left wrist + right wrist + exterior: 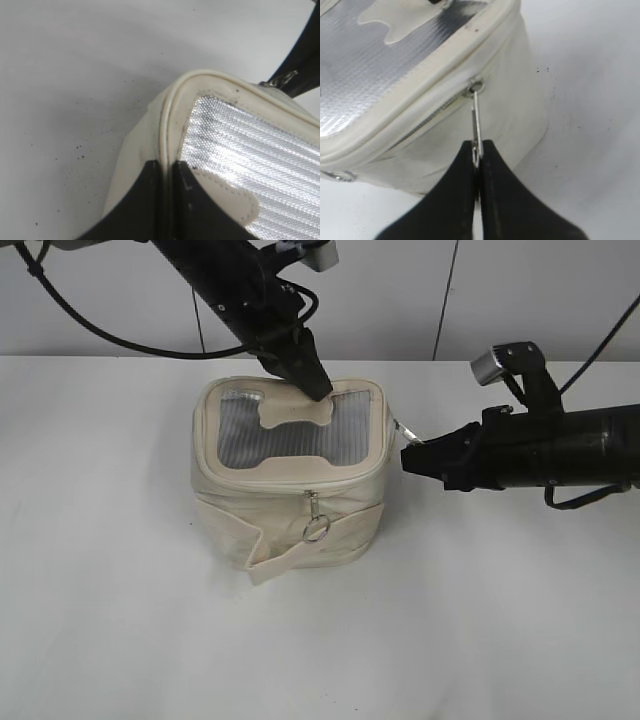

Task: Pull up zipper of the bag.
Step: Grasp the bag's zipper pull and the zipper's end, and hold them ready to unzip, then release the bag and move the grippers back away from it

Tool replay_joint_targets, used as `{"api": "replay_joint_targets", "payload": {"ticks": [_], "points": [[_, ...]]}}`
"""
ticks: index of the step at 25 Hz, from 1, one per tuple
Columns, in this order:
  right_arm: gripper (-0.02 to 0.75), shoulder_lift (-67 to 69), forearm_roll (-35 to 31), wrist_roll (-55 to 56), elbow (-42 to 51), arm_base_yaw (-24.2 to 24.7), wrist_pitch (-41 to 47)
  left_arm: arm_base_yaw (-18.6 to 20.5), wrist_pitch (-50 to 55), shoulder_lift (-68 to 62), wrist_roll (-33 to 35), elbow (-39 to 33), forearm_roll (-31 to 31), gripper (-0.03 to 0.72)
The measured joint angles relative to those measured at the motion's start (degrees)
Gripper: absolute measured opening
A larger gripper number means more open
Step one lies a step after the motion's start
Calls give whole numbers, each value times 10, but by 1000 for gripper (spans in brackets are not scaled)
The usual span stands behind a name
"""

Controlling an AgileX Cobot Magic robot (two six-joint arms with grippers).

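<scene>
The cream bag (290,510) stands on the white table, with a grey mesh lid and a bone-shaped patch (296,414). Its zipper (290,483) runs round the lid rim; one slider with a ring pull (316,527) hangs at the front. My left gripper (318,390) is shut on the lid's back rim (167,165). My right gripper (408,455) is shut on the second slider's metal pull (477,127) at the bag's right side, and the pull is stretched straight out from the slider (475,89).
The wide cream strap band (300,545) wraps the bag's body and its loose end sticks out at the front. White table (120,620) lies all round the bag. A white wall stands behind.
</scene>
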State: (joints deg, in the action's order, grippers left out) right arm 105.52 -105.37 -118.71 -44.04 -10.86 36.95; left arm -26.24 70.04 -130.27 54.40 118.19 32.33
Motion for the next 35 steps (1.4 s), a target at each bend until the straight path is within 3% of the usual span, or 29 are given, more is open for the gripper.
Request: {"api": "replay_joint_targets", "payload": {"ticks": [4, 9, 14, 20, 24, 26, 29, 31, 35], "points": [[10, -49, 2, 40, 48, 0, 0, 0, 0, 0, -19, 0, 0, 45], [9, -93, 58, 130, 83, -19, 11, -1, -1, 0, -50, 0, 0, 44], [9, -101, 53, 154, 90, -119, -1, -1, -5, 0, -80, -1, -1, 44], [11, -94, -2, 165, 50, -272, -125, -7, -3, 0, -118, -1, -6, 44], [26, -78, -4, 207, 32, -295, -155, -11, -1, 0, -132, -1, -9, 52], [98, -77, 24, 251, 32, -289, -147, -11, -3, 1, -143, -1, -9, 101], [346, -92, 118, 350, 36, -259, -118, -10, -13, 8, -181, -1, 0, 229], [499, -117, 193, 433, 36, -230, -112, -7, -14, 20, -203, -2, 1, 271], [540, -190, 364, 630, 36, -160, -82, 4, -14, 71, -239, -2, 1, 256]]}}
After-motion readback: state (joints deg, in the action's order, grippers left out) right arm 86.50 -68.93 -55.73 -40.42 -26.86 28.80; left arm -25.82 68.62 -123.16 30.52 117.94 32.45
